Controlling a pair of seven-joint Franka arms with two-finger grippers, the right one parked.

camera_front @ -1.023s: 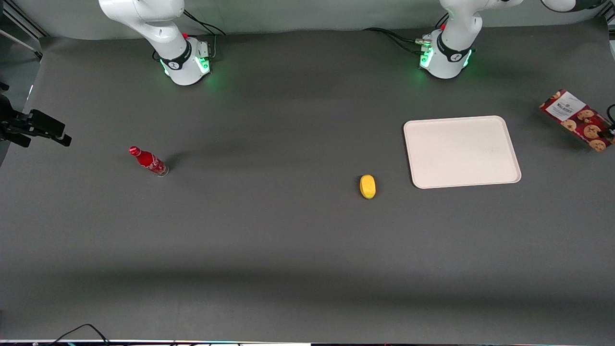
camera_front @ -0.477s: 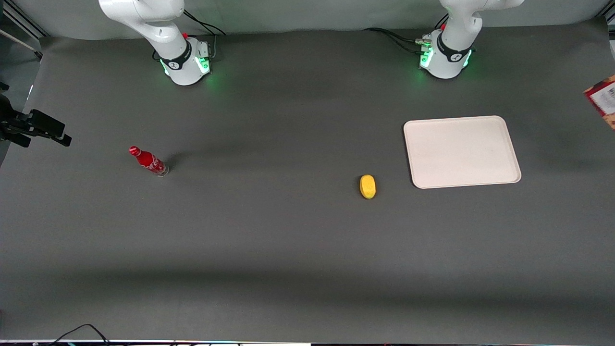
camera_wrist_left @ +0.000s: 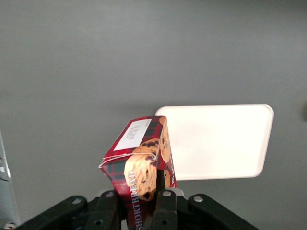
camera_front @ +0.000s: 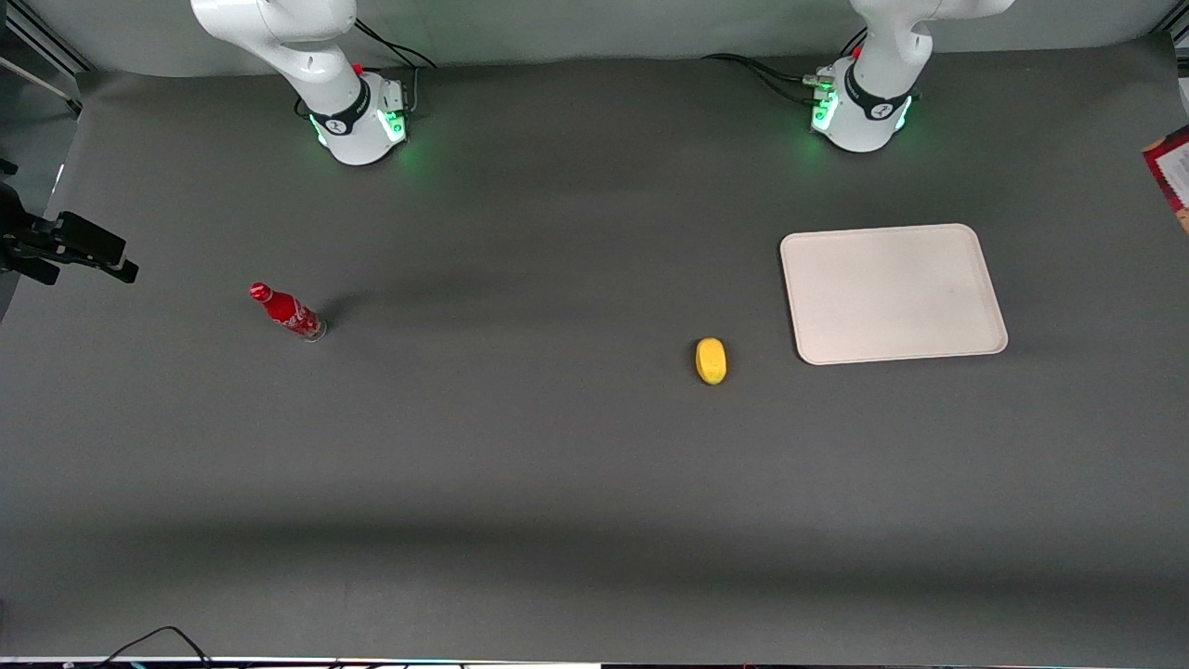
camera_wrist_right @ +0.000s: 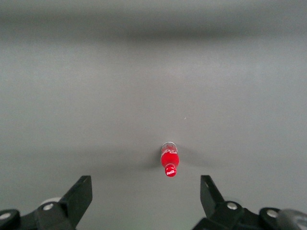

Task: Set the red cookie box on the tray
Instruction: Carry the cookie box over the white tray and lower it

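The red cookie box [camera_wrist_left: 139, 158] hangs in the air with my left gripper [camera_wrist_left: 139, 194] shut on its lower end; its white label panel faces up. In the front view only a corner of the red cookie box [camera_front: 1175, 177] shows at the picture's edge, at the working arm's end of the table, and the gripper itself is out of that view. The cream-white tray [camera_front: 892, 293] lies flat on the table with nothing on it. In the left wrist view the tray [camera_wrist_left: 216, 141] lies below and beside the held box.
A yellow oval object [camera_front: 711, 360] lies close to the tray's near corner, toward the parked arm. A small red bottle [camera_front: 286, 311] stands toward the parked arm's end of the table. The parked arm's black gripper is at that end's edge.
The box lay on the table one second ago. It has since been lifted and carried outward, so that only a corner of it shows in the front view.
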